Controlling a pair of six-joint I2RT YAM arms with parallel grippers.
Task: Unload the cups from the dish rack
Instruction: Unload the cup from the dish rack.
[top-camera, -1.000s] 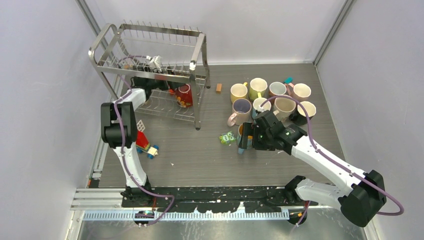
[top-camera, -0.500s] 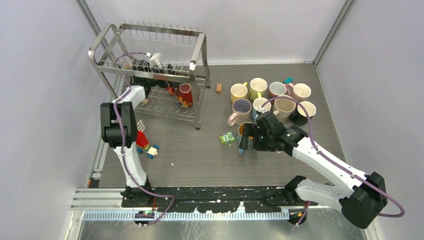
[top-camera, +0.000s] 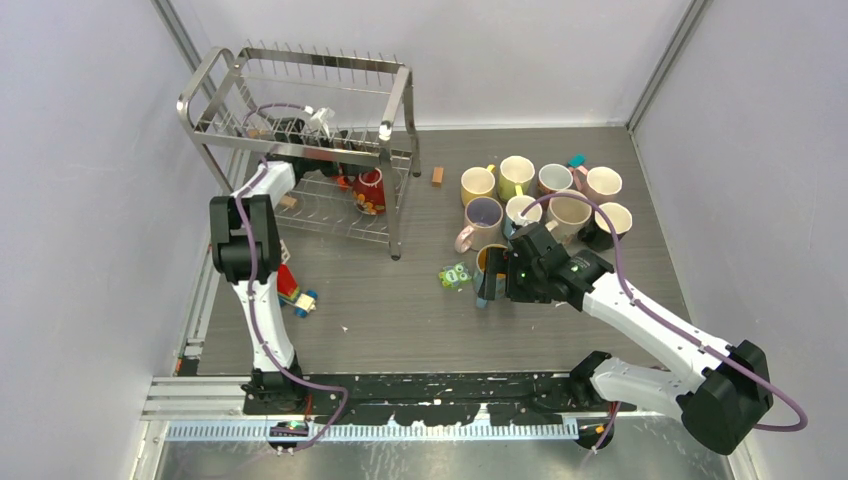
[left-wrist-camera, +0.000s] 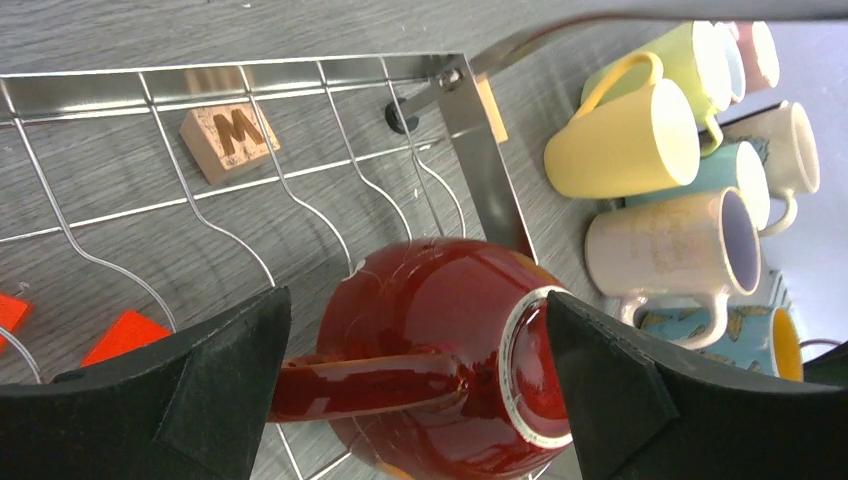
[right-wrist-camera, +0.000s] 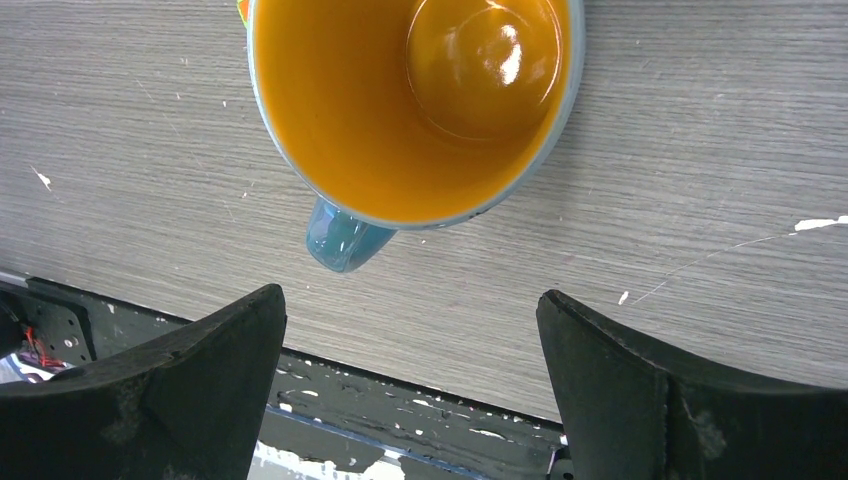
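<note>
dish rack (top-camera: 392, 205) sits at the far left of the table (top-camera: 400, 320). left gripper (left-wrist-camera: 415, 330) is inside it under the top tier, jaws spread wide either side of the red mug (left-wrist-camera: 430, 290), gripping nothing; can't tell if the pads touch it. Red mug is upright on the lower-tier wires by the rack's right front corner, mouth up, handle toward the wrist cam. Wooden M block (left-wrist-camera: 230, 140) is on the table under those wires. Green cube (top-camera: 455, 274) is mid-table, just left of the right gripper (right-wrist-camera: 408, 300). Its jaws are also wide and empty, over the orange-lined mug (right-wrist-camera: 410, 90), which stands upright on the table, blue handle toward the fingers. The other cups (top-camera: 516, 177) are clustered upright behind it, right rear of the table.
</note>
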